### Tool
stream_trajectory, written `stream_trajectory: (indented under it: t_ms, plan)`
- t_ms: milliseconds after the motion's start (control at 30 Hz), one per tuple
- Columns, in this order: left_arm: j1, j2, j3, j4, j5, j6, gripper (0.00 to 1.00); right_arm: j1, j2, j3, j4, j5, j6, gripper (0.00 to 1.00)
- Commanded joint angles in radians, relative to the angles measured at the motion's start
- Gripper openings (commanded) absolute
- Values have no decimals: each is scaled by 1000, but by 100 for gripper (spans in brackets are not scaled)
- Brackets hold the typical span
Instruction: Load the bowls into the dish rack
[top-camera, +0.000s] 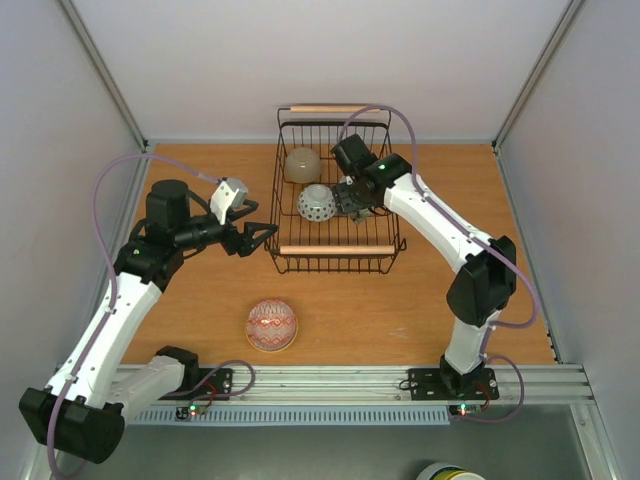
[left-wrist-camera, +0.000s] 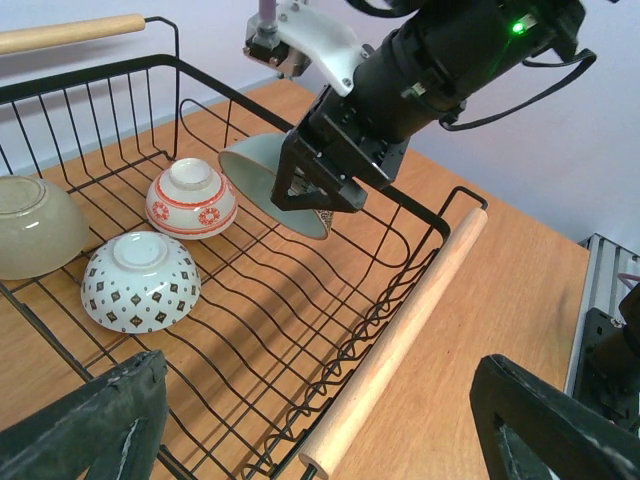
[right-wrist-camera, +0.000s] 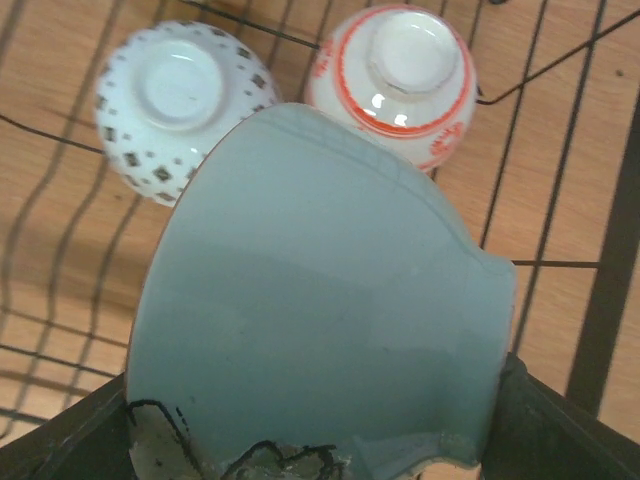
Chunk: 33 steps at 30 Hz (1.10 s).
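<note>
Right gripper (top-camera: 352, 195) pinches a pale green bowl (right-wrist-camera: 320, 300), tipped on edge, over the dish rack (top-camera: 330, 249) beside three upturned bowls (left-wrist-camera: 140, 280). Left gripper (top-camera: 268, 238) is spread wide by the rack's near left corner.

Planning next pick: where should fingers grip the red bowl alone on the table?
The red patterned bowl looks rim-up, so the rim can be pinched. Come from straight above with the open left gripper, one finger inside and one outside the rim.

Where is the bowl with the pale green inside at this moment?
In the left wrist view, the pale green bowl hangs tilted in the right gripper over the dish rack, right of the upturned red-patterned bowl.
</note>
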Motion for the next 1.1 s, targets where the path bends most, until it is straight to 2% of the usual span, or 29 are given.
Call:
stream_trajectory:
  t_ms: [0,467,800,933,1067]
  plan:
    - [0,8,-6,52,4,-7,83,12,37,91,-52,153,-52,1]
    - [-2,3,-3,48,11,-13,83,43,265,224,-193,303,-81,1]
    - [-2,0,-1,45,10,-14,83,58,392,279,-306,293,-93,3]
    - [-1,-7,-3,46,4,-12,83,67,449,319,-355,279,-95,8]
    - [-1,-7,-4,48,6,-11,83,70,483,333,-387,238,-96,24]
